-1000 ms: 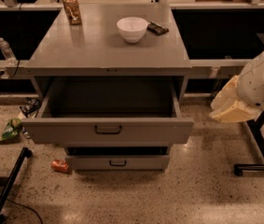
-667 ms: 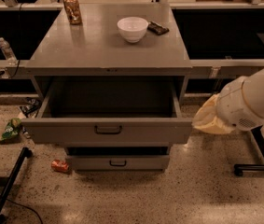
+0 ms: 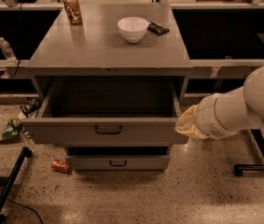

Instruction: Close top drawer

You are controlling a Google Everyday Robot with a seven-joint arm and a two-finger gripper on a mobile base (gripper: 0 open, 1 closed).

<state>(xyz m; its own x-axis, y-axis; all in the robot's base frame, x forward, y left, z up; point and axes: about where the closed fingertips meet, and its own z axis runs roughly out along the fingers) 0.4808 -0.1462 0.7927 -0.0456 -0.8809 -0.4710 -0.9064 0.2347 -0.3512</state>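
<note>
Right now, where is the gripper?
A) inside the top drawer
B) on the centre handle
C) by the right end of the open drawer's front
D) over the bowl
C: the gripper sits beside the right end of the pulled-out front of the top drawer.

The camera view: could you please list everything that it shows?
cabinet: one, grey, centre
top drawer: one, grey, pulled out of the cabinet
lower drawer: one seen, grey, below the top drawer
bowl: one, white, on the cabinet top
brown container: one, back left of the cabinet top
packet: one, dark, right of the bowl
bottle: one, clear, ledge at left
bag: one, green, floor at left
red can: one, floor left of the lower drawer
stand legs: two, black, floor at left and right
arm: one, white, right
tool: one, yellowish cover, at the right end of the top drawer's front
</note>
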